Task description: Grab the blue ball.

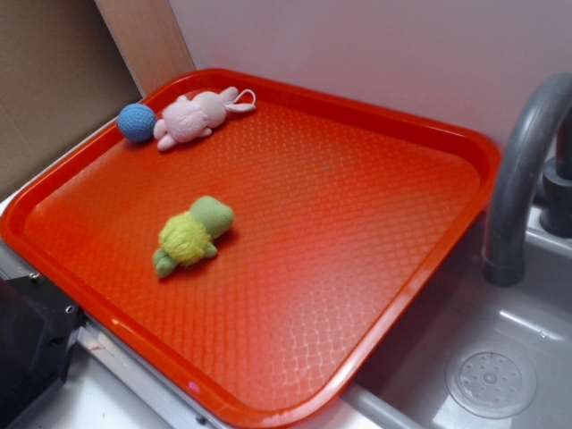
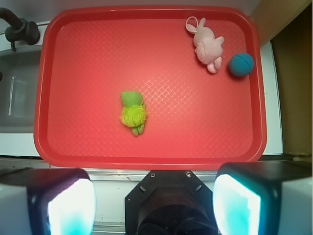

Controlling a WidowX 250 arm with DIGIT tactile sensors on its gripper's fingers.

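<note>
An orange-red tray (image 2: 151,161) sits beside a grey sink (image 1: 500,375). The blue ball (image 2: 241,64), small and knitted, lies in a far corner of the tray, close to the rim and touching or almost touching a pink plush rabbit (image 2: 208,45). A green-and-yellow plush turtle (image 2: 133,113) lies near the middle, well apart. In the wrist view the gripper (image 2: 154,205) hangs high above the tray's near edge, fingers (image 2: 71,208) spread wide and empty. Likely risks: a finger landing on the rabbit or tray rim, or nudging the ball so it rolls away.
</note>
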